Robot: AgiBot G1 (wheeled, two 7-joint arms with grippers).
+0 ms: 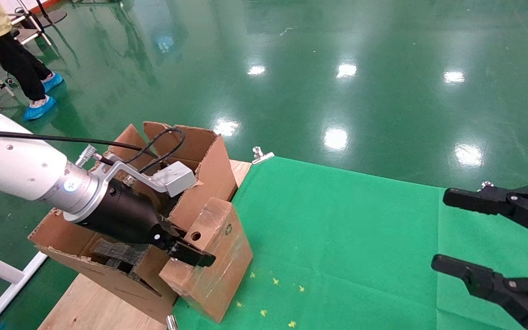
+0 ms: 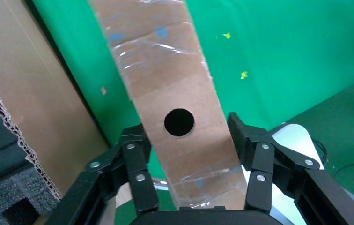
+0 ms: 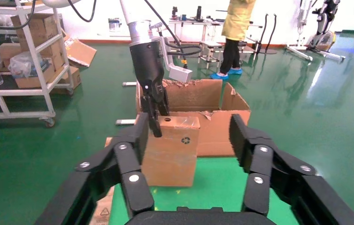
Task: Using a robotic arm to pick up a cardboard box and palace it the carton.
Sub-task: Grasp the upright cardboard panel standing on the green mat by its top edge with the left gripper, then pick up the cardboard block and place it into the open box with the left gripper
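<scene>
The robotic arm, my white left arm (image 1: 16,169), reaches over the carton. Its left gripper (image 1: 196,250) is closing on the upper end of the cardboard box (image 1: 213,261), a small brown taped box with a round hole and a recycling mark. In the left wrist view the fingers (image 2: 140,145) are on both sides of the box (image 2: 165,70) near the hole. The box stands tilted at the edge of the green cloth, right next to the carton (image 1: 200,160). The carton has ragged flaps and black foam (image 1: 117,254) inside. The right wrist view shows the box (image 3: 170,150) in front of the carton (image 3: 212,126).
My right gripper (image 1: 439,229) hangs open and empty at the right over the green cloth (image 1: 337,229). The cloth is clipped (image 1: 260,155) to a wooden table (image 1: 90,307). A person (image 1: 12,55) stands far left. A shelf cart (image 3: 25,56) stands beyond.
</scene>
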